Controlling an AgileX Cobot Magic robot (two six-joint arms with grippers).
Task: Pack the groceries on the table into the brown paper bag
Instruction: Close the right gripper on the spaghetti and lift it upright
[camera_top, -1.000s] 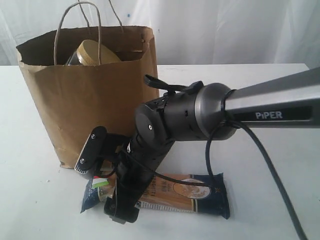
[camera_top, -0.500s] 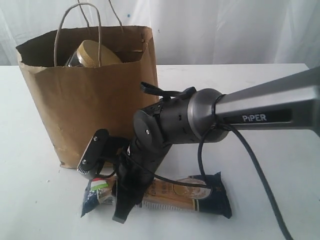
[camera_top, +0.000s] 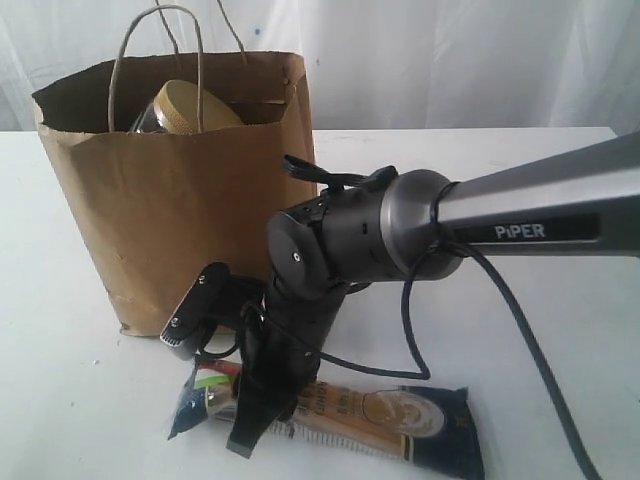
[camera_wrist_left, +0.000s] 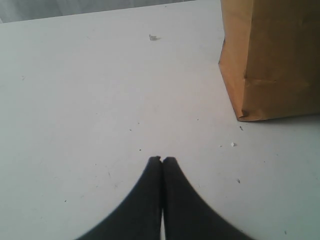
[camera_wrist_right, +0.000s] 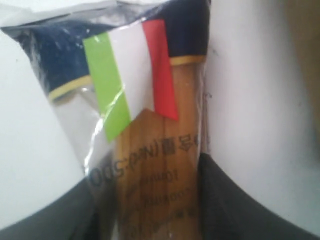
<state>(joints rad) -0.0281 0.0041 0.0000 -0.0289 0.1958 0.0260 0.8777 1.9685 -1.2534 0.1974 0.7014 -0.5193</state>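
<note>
The right gripper (camera_wrist_right: 147, 190) is clamping the pack (camera_top: 370, 415), one finger pressing on each long side just below the Italian flag label. In the exterior view this is happening at the lower middle of the frame, with the arm reaching in from the right and the wrist pointing steeply down. The pack is lying across the bottom of that frame on the table (camera_top: 60, 400), in front of the bag (camera_top: 170, 200). The gripped left end is looking slightly raised, though whether it is off the surface I cannot tell. Gripping near one end rather than mid-length is probably deliberate: a long pack held this way is likely to hang down and go into the tall bag end first. The bag is standing open at the upper left, handles up, with a jar (camera_top: 190, 105) already inside and its gold lid showing above the rim, so the pack will probably need to slide in beside it. The left gripper (camera_wrist_left: 162, 160) is sitting with its fingers pressed together and holding nothing, over bare table. The bag's corner is showing at the upper right of its wrist view, probably far enough off to leave the other arm room.
</note>
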